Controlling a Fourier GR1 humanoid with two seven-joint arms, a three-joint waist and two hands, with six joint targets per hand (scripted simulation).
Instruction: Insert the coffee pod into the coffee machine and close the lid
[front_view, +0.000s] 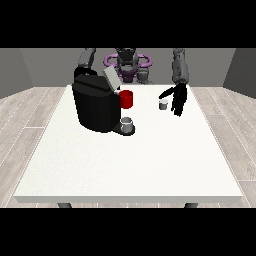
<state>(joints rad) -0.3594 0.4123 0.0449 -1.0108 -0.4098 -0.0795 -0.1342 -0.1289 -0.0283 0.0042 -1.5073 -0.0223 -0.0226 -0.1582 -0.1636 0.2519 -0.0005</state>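
A black coffee machine (96, 106) stands on the white table (125, 165), left of the middle, with its grey lid (111, 77) tilted up and open. A small grey cup (127, 124) sits on the machine's front tray. The coffee pod (163, 104), small and pale grey, stands on the table to the right of the machine. Just right of the pod hangs the hand at the view's right (178, 100), its fingers straight and pointing down, its thumb stretched towards the pod without holding it. The arm at the view's left (88, 57) drops behind the machine, where its hand cannot be made out.
The machine's red pod holder juts from its side, above the grey cup. The table's front half is bare white surface. A wooden floor surrounds the table.
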